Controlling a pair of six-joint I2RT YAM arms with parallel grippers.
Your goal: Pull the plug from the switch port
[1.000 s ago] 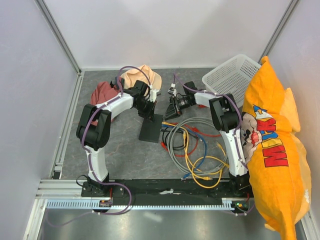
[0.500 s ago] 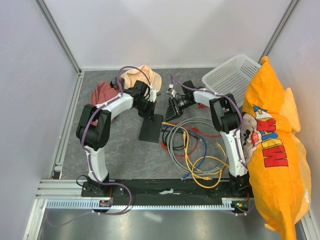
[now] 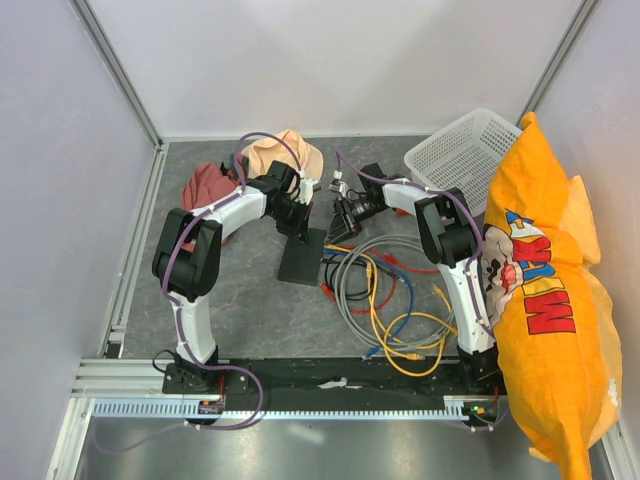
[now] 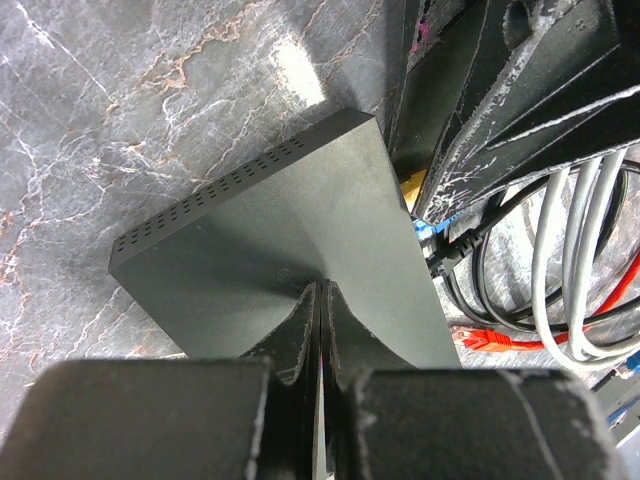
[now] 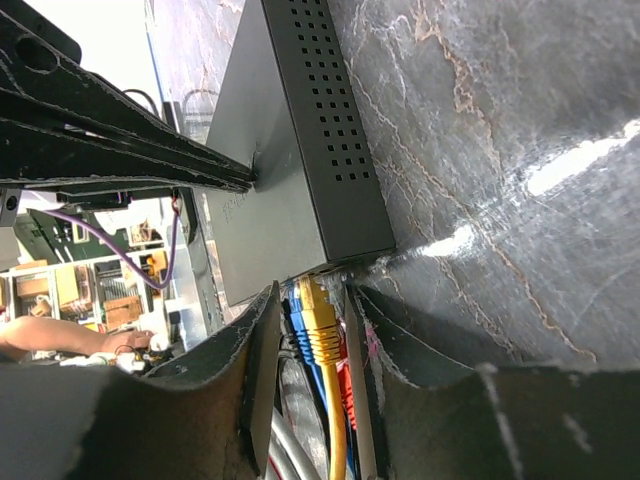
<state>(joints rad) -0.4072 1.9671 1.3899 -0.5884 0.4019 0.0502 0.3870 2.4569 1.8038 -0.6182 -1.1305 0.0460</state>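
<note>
risk: a blue plug (image 5: 292, 320) sits beside the yellow plug (image 5: 322, 322), both between the right gripper (image 5: 310, 292) fingers. a squeeze may catch both, or the latch may hold and drag the switch (image 3: 303, 255).
switch lies flat mid-table, ports toward the cables (image 3: 385, 280).
left gripper (image 4: 318, 292): jaws closed, tip pressing on switch top.
right gripper: low, straddling yellow plug; cannot tell if it pinches.

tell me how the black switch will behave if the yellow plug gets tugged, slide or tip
The switch looks thin and probably light, on a glossy table, so it would likely slide toward the pull. Flat and low, it seems unlikely to tip. The shut left gripper pressing its top should pin it.
</note>
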